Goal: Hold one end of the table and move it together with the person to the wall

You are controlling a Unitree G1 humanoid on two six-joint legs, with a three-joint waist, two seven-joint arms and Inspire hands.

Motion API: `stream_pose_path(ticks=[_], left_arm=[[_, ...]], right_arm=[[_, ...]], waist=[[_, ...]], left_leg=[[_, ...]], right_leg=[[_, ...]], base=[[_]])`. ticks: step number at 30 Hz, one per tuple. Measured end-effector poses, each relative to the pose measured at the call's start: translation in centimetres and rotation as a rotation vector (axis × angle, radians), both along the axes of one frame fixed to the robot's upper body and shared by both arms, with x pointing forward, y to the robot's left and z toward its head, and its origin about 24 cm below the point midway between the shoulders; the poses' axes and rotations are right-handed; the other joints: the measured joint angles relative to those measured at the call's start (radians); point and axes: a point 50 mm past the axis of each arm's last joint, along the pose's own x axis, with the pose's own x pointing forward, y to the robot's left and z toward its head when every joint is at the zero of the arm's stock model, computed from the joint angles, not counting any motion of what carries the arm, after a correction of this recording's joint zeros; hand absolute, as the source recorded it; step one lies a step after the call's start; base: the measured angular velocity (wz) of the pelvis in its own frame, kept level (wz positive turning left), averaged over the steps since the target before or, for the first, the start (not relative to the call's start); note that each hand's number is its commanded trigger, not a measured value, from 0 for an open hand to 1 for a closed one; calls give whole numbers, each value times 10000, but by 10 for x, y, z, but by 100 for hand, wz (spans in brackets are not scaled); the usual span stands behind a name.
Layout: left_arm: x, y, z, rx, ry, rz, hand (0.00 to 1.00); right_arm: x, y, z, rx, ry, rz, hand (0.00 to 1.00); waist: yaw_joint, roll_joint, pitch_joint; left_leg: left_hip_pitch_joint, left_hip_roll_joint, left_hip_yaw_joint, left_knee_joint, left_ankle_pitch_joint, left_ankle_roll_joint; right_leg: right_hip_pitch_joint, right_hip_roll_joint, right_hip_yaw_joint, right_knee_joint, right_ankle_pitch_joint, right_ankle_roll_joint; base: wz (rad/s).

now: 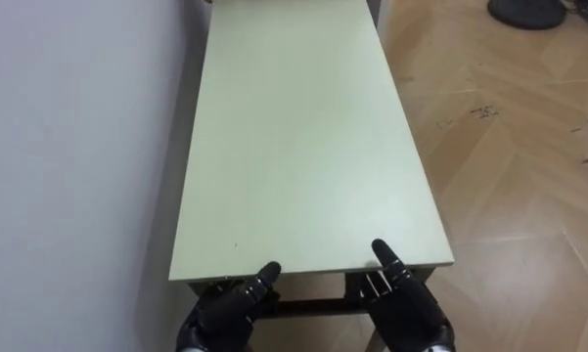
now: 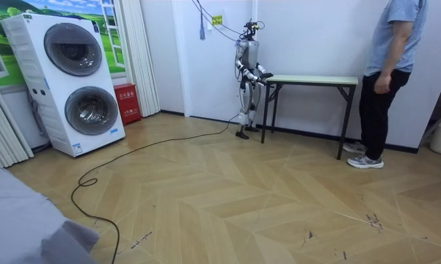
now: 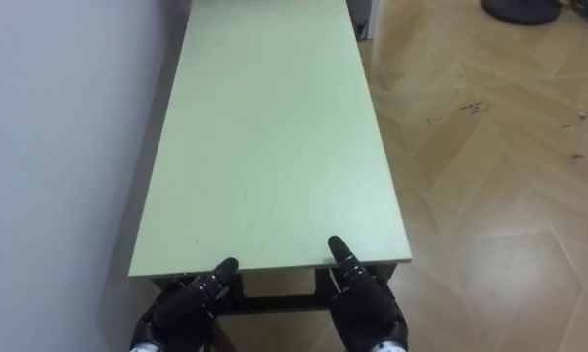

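Left eye view: the table (image 1: 303,147) stands on the floor along the white wall (image 1: 68,147), its near short end at the robot. The left hand (image 1: 223,313) and right hand (image 1: 408,308) meet that end, thumbs on top; whether they clamp it I cannot tell. The table looks rigid, smooth-topped and probably unwieldy, so it is best held under each end edge. The person (image 2: 385,81) stands at the table's far end.
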Motion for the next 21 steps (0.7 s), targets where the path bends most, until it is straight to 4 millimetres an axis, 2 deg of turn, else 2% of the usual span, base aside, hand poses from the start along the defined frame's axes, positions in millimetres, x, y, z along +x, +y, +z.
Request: stream_pose_path(ticks=[4, 11, 16, 21], left_arm=[[-4, 2, -5, 249, 229, -143, 0], [-8, 3, -10, 442, 477, -320, 0], [-13, 7, -16, 538, 694, -491, 0], [-24, 12, -28, 961, 1366, -697, 0]], right_arm=[[1, 1, 2, 97, -486, 200, 0], [-1, 3, 3, -234, -922, 775, 0], [-6, 4, 0, -604, -1052, 1448, 0], [-17, 0, -11, -1531, -575, 2280, 0]], waist=[[7, -125, -49], [25, -204, -46], [27, -299, -120], [-49, -268, -96]], left_leg=[[-6, 1, 1, -4, -1, -2], [-32, 39, 14, -19, -48, -27], [-10, 80, 20, -14, -71, -65], [-26, 92, -6, -12, -118, -75]], right_leg=[[-2, 1, -7, -14, 0, 1], [-29, 37, 0, -43, -1, 1], [21, 87, -30, -165, 5, -8], [83, 97, -56, -184, 5, -8]], base=[[0], [0], [0], [0]])
